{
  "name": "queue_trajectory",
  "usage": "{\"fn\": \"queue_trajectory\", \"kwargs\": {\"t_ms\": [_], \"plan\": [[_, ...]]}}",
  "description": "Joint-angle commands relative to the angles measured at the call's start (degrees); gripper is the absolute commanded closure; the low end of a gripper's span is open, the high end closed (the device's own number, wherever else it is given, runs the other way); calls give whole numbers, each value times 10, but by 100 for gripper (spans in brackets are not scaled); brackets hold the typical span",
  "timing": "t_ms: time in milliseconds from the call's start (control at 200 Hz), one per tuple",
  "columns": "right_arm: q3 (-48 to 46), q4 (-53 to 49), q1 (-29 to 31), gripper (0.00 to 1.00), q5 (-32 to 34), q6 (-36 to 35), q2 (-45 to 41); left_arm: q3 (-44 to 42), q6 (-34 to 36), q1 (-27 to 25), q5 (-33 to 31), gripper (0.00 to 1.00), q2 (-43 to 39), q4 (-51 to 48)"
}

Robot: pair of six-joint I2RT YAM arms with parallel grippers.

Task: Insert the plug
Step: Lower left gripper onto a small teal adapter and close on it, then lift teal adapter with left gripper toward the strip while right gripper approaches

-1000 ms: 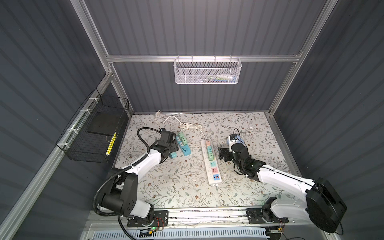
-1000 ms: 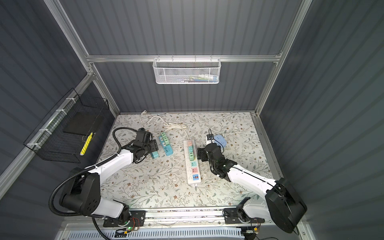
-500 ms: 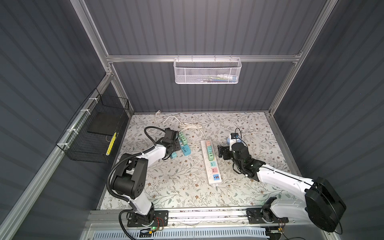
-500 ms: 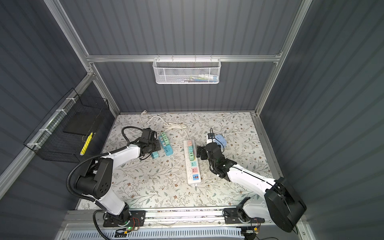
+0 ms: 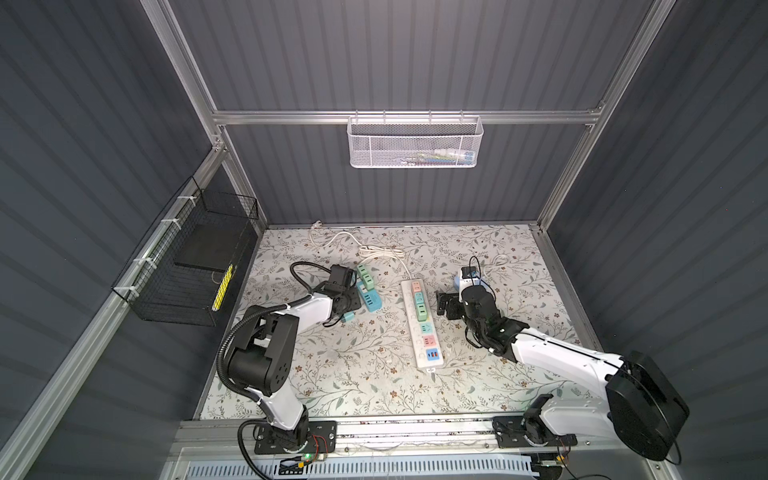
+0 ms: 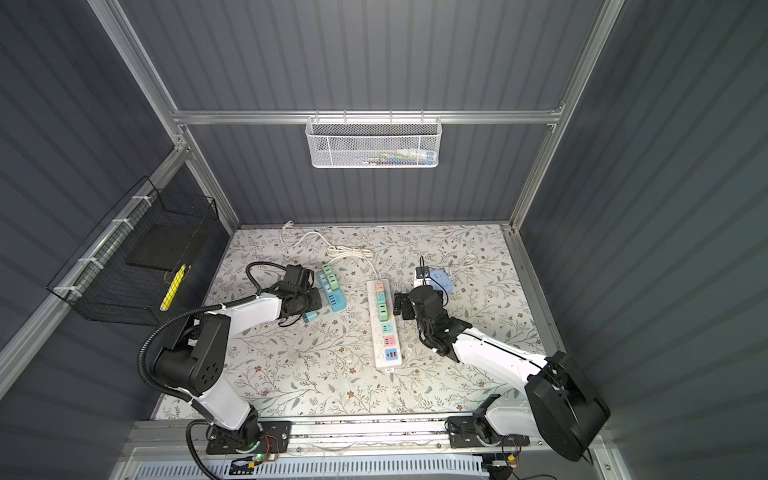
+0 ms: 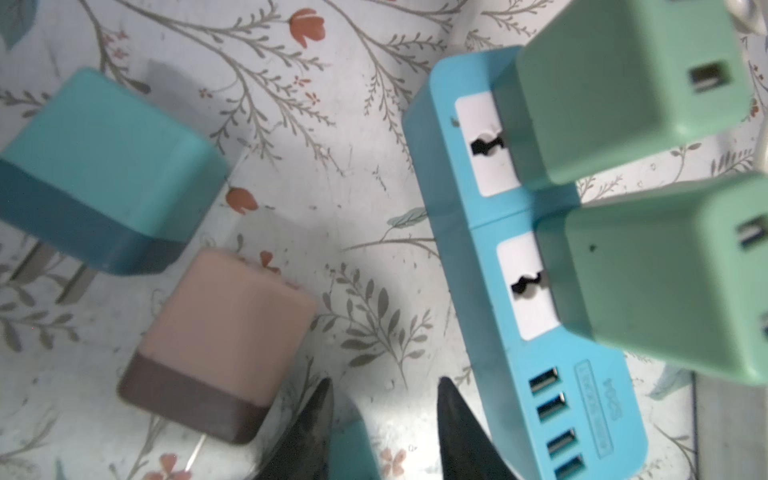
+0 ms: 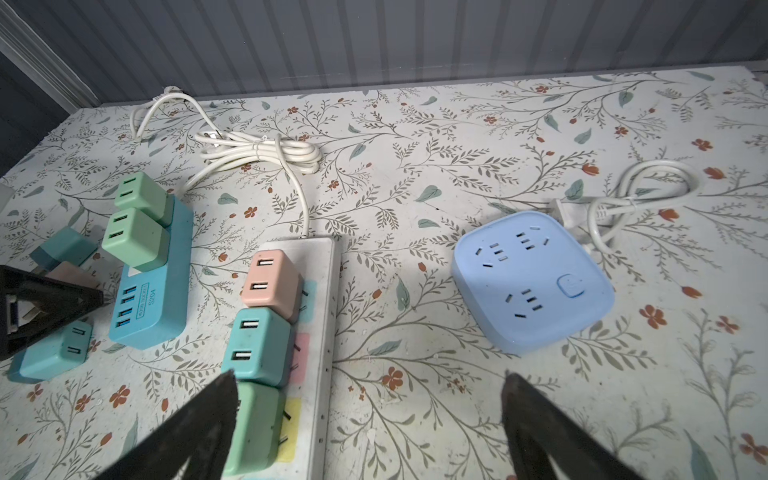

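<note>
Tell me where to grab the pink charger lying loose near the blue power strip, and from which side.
Grip the pink charger by its blocky body, across the two flat faces that flank the prongs, coming straight down from above. It lies on its side on the mat with the prongs level, so pinch mid-body and stay off the pronged end.

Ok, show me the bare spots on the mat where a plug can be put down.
Bare: the front of the mat, before the near end of the white strip; and the back right corner past the square socket. Crowded: beside the blue strip, where loose chargers lie by the left gripper, open and empty above a teal charger.
</note>
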Motion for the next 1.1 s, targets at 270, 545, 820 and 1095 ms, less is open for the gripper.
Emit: {"fn": "queue_trajectory", "kwargs": {"t_ms": [270, 545, 820, 1095], "plan": [[2, 4, -2, 1, 6, 10, 4, -58, -55, -11, 41, 59, -81, -25], [4, 0, -2, 1, 2, 9, 3, -5, -10, -41, -46, 45, -68, -153], [6, -3, -2, 1, -1, 9, 3, 5, 27, -88, -55, 34, -32, -177], [7, -4, -2, 1, -4, 10, 4, 6, 30, -109, -51, 34, -47, -197]]}}
